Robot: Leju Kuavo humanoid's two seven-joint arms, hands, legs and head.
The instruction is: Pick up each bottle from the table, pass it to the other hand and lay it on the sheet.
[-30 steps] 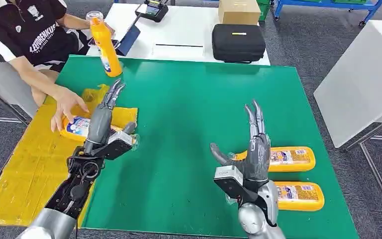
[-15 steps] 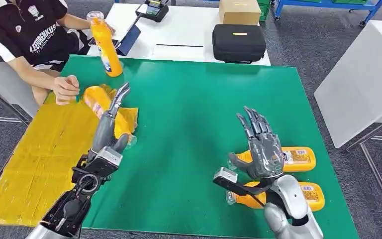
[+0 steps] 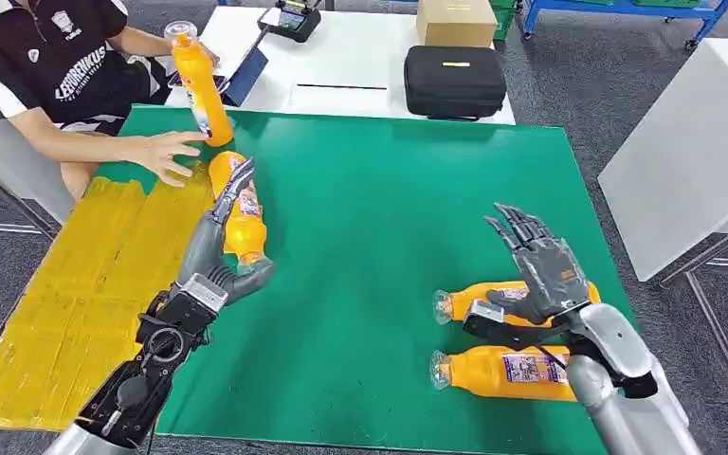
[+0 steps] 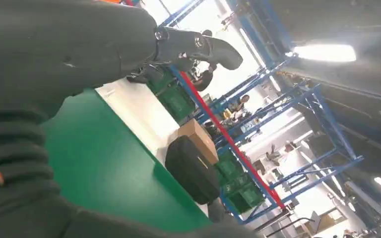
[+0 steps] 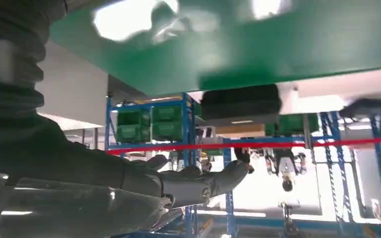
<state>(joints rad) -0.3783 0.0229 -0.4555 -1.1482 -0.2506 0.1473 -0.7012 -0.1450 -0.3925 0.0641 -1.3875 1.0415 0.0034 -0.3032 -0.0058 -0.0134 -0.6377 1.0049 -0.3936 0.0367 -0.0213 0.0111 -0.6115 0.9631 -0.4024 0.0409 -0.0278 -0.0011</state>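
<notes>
In the head view, your left hand point(image 3: 210, 256) sits left of centre with its fingers stretched up alongside a lying orange bottle point(image 3: 235, 213). The bottle rests on the green mat point(image 3: 379, 190), not on the yellow sheet point(image 3: 76, 284) at the lower left; whether the fingers actually grip it or just lie beside it, you cannot tell from here. A person's hand point(image 3: 169, 152) hovers close to that bottle's far end, and an upright bottle point(image 3: 199, 87) stands at the upper left under the person's other hand. At the lower right, your right hand point(image 3: 538, 275) is spread and empty above 2 lying bottles: the farther bottle point(image 3: 474, 299) and the nearer bottle point(image 3: 498, 372).

In the left wrist view, the left hand point(image 4: 74, 44) takes up the left side with 1 finger reaching to the upper centre, nothing visibly clasped. A black case point(image 4: 193, 168) and a cardboard box point(image 4: 194, 138) sit at the centre.

In the right wrist view, the right hand point(image 5: 129, 183) lies across the lower left, fingers extended and released.

Risks: the person's hand is near your left fingers, so a sweep could strike it. The round bottle could roll away if nudged. Lowering the right hand carelessly could push 1 lying bottle into the other and off the mat's edge.
</notes>
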